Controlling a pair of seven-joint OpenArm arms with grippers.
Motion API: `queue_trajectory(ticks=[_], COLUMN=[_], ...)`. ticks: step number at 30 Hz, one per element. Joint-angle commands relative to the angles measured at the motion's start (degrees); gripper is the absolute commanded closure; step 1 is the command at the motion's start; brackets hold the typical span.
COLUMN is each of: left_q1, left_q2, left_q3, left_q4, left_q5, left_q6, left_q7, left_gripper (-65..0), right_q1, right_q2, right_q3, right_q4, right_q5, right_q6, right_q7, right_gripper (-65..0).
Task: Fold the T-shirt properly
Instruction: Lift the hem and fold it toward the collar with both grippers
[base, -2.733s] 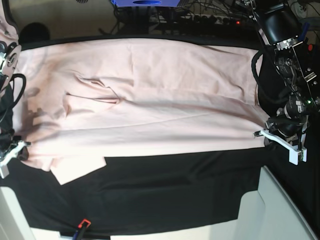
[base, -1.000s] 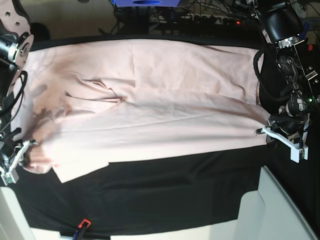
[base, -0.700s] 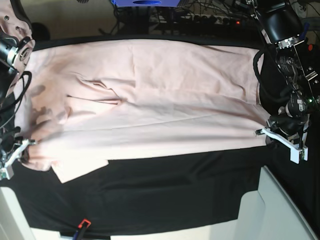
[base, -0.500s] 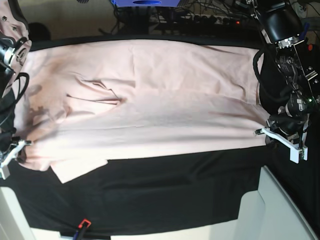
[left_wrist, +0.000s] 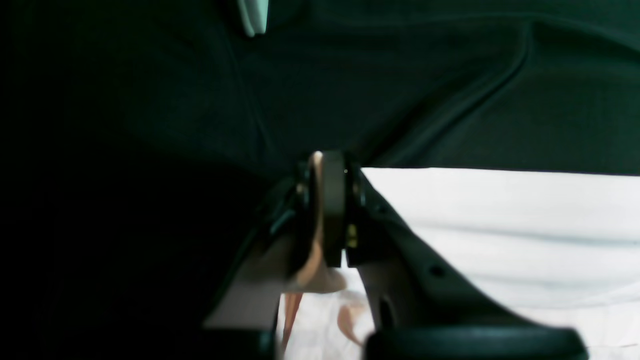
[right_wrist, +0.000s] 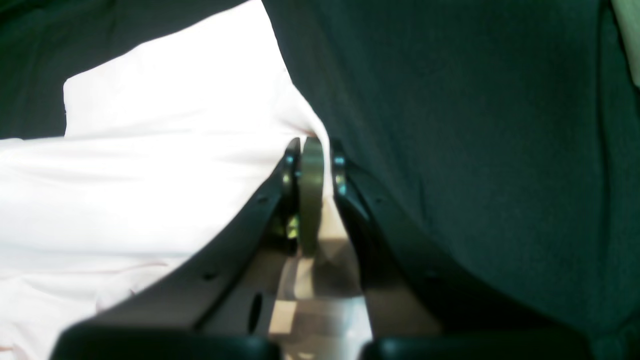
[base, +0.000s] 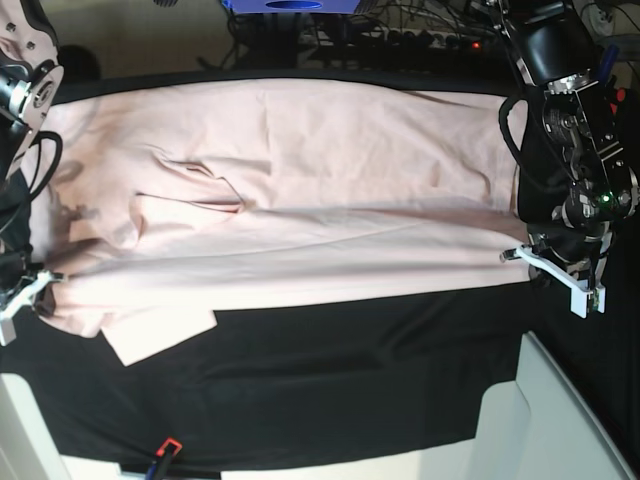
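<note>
— Where's the T-shirt (base: 300, 200) now?

— Spread flat across the far half of the counter (base: 330, 385), plain side up, stretched between the two arms.

— Why held like that?

— Each arm pinches one end of the near edge. The left gripper (base: 522, 258) has its fingers (left_wrist: 332, 210) clamped on the fabric; the right gripper (base: 42, 280) is likewise closed on the cloth. I'd guess the taut edge is for carrying over into a fold.

— And the surroundings?

— A black cloth (base: 400, 340) covers the counter; cables (base: 400, 35) tangle behind it.
</note>
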Motion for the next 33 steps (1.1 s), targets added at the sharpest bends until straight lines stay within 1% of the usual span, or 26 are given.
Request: queue_trajectory(ticks=[1,3,6,11,12,15,17,26,33], left_q1=[-0.72,-0.63,0.33,1.48,1.3,1.04,1.13,2.0,6.4], left_q2=[-1.06,-1.06,-0.88,-0.27,-0.09,0.09,0.09,0.09,0.26], left_q3=[-0.27,-0.19,2.27,3.42,3.42,3.33,3.33,3.42,3.51], left_q4=[0.8,0.8,0.8,-1.14,-2.1,-4.65,-5.09,-4.92,-1.84], left_q5=[1.06,0.97,1.23,1.32,1.32,1.32,1.32,1.32,1.32], left_q6=[0.89,0.89,0.89,1.06,1.06,1.06,1.06,1.06,1.06], left_q7=[-1.52,-1.87,-2.22,-6.44,-6.97,-8.55,-9.7,-9.7,-9.7], left_gripper=[0.0,0.0,0.0,0.0,0.0,0.0,0.0,0.0,0.0], right_q1=[1.62,1.62,1.62,1.62,1.62,1.35,0.82,-0.67,-4.19], right_q2=[1.52,1.35,1.17,0.99,0.99,1.52,1.61,1.52,1.52], right_q3=[0.51,0.68,0.68,0.68,0.77,0.6,0.6,0.16,0.16], right_q4=[1.06,1.06,1.06,1.06,1.06,1.06,1.06,0.98,0.98], right_q5=[0.93,0.93,0.93,1.1,1.63,6.11,6.38,6.38,6.38], right_q6=[-0.93,-0.93,-0.93,-0.93,-0.93,-0.93,-0.93,-0.93,-0.93], right_q7=[1.85,1.68,1.68,2.03,2.12,3.35,3.35,3.26,3.26], right_gripper=[0.0,0.0,0.0,0.0,0.0,0.0,0.0,0.0,0.0])
